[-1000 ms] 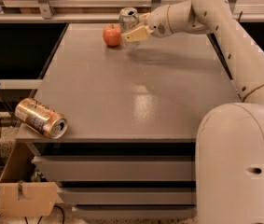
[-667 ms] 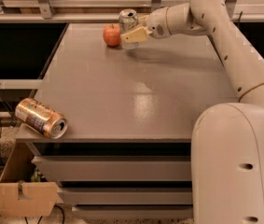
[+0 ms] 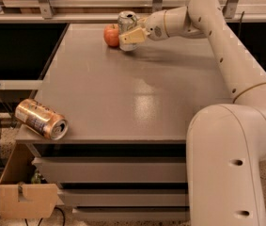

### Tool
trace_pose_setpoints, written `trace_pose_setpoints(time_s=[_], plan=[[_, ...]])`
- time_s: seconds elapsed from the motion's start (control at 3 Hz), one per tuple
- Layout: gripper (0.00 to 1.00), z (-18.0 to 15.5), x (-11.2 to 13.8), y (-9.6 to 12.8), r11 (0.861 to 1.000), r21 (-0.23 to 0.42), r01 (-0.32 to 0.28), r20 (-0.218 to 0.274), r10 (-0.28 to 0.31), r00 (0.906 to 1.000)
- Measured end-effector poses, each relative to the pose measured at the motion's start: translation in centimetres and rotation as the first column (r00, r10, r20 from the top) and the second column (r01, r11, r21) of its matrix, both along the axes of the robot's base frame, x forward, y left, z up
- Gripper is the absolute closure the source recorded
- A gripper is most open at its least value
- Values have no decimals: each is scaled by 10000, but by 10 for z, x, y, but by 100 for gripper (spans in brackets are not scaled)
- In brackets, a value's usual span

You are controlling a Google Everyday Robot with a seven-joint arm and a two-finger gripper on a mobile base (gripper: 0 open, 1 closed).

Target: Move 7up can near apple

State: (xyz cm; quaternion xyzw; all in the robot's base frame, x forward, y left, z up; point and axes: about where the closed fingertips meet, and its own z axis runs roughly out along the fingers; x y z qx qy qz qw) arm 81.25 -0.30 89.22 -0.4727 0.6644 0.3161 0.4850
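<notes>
The 7up can [image 3: 127, 22], silver with a pull-tab top, is upright at the far edge of the grey table [image 3: 137, 102]. It is just right of the red-orange apple [image 3: 111, 35], almost touching it. My gripper [image 3: 131, 36] reaches in from the right, and its pale fingers [image 3: 133, 35] lie across the can's front, shut on it. The can's base is at the table surface; I cannot tell whether it rests there.
A gold-orange can [image 3: 41, 118] lies on its side at the table's front left corner. A metal rail and shelf [image 3: 99, 4] run behind the table. My arm [image 3: 226, 55] spans the right side. A cardboard box [image 3: 27, 200] sits on the floor at the lower left.
The gripper and the 7up can have shifted slightly left and down, closer to the apple. The apple and the gold-orange can have not moved.
</notes>
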Motion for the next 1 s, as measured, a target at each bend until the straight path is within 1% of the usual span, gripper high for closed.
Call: trace_pose_setpoints(time_s=[0.33,0.67,1.0], plan=[[84,-3,3,0,9999,69,111,-189,-110,9998],[61,-6,5,-3,9997,93,222,-312,-219,9993],[38,-6,5,-5,9997,77,250,-316,-247,9992]])
